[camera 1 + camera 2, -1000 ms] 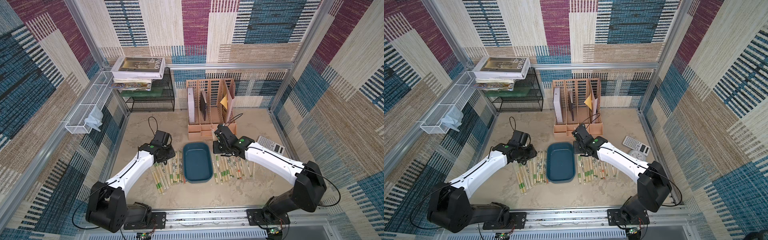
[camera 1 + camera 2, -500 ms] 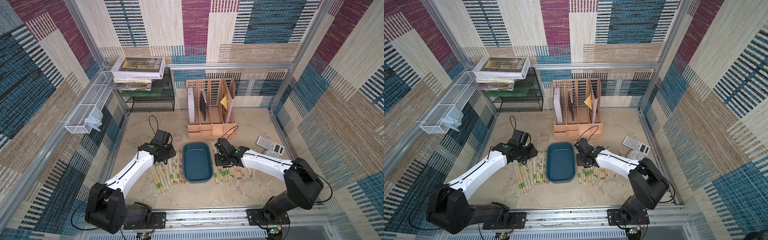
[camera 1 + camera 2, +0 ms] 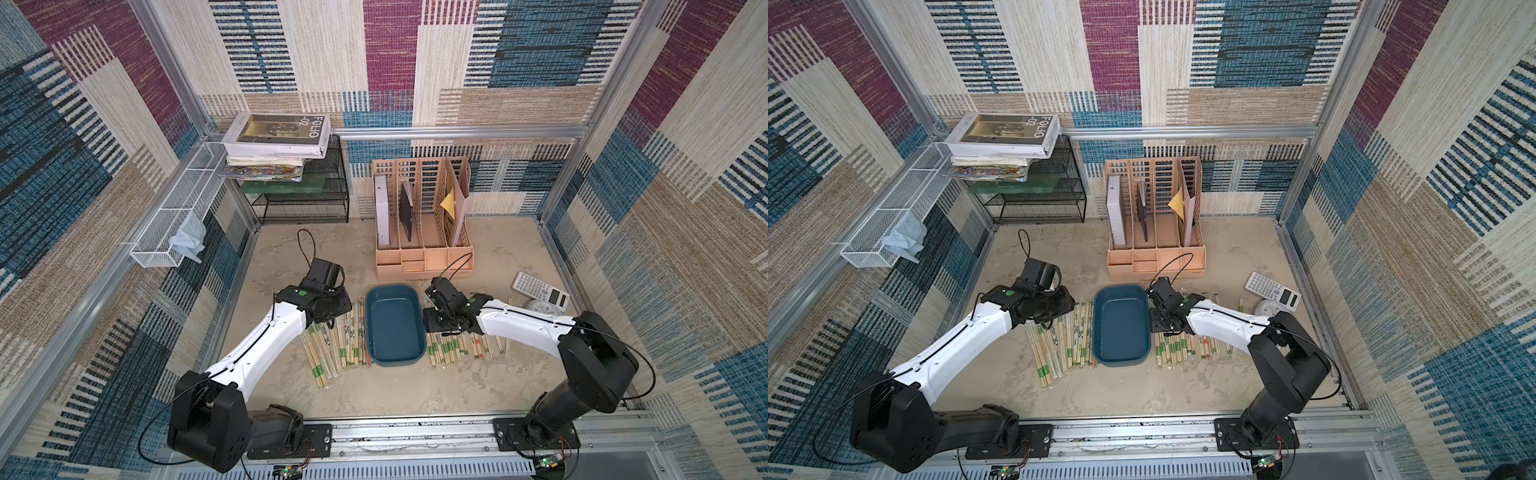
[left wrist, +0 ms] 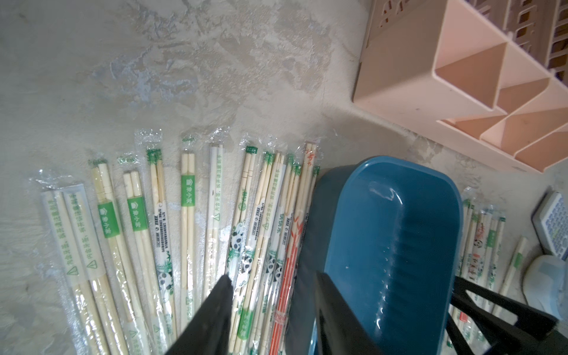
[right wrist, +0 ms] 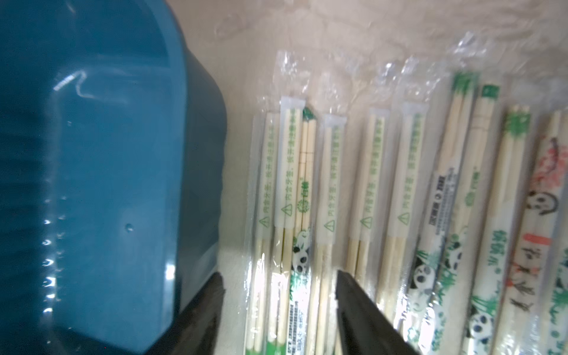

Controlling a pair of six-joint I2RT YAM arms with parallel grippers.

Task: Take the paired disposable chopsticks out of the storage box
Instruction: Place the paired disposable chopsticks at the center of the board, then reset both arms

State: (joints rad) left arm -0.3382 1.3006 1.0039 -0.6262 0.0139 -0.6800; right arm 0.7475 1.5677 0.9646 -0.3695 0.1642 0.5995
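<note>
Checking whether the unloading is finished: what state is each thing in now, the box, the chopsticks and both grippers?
storage box: empty, upright on the table.
paired disposable chopsticks: out of the box, wrapped, lying in rows on the table on both sides of it.
left gripper: open, low over chopsticks beside the box.
right gripper: open, low over chopsticks, gripping none.

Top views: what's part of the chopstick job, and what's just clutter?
Job: storage box, empty; paired disposable chopsticks, in rows on the table on both sides of it.
Lying about: peach file organizer, black mesh rack with books on top, white wire basket, calculator.
</note>
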